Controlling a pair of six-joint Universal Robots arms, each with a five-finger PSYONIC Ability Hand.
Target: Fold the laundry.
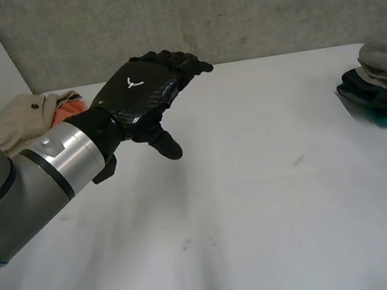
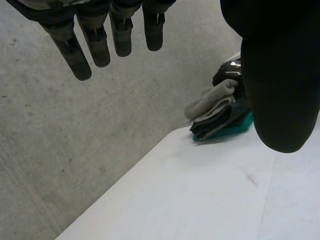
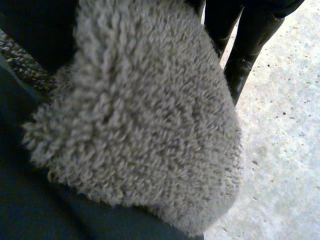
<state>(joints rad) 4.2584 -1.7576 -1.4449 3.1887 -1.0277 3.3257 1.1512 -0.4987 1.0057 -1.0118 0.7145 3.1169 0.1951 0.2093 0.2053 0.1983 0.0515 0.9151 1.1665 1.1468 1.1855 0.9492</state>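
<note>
Reaching the unfolded laundry asks you to swing toward the robot's left. The loose beige and orange pile [image 1: 29, 117] lies at the far left edge of the worktop [image 1: 260, 200], just beyond the left forearm. The left robot hand [image 1: 143, 88] points the other way, toward the middle. It hovers above bare worktop, open, its fingers [image 2: 95, 45] straight and holding nothing. By my reading, the left arm is much the nearer one for that pile. The folded stack [image 1: 385, 87] of grey, dark and teal sits at the right edge, well apart from the pile. The right robot hand [image 3: 245, 35] is at that stack, with a grey fleecy cloth [image 3: 150, 115] under its palm. You cannot tell from these views whether it grips the cloth.
</note>
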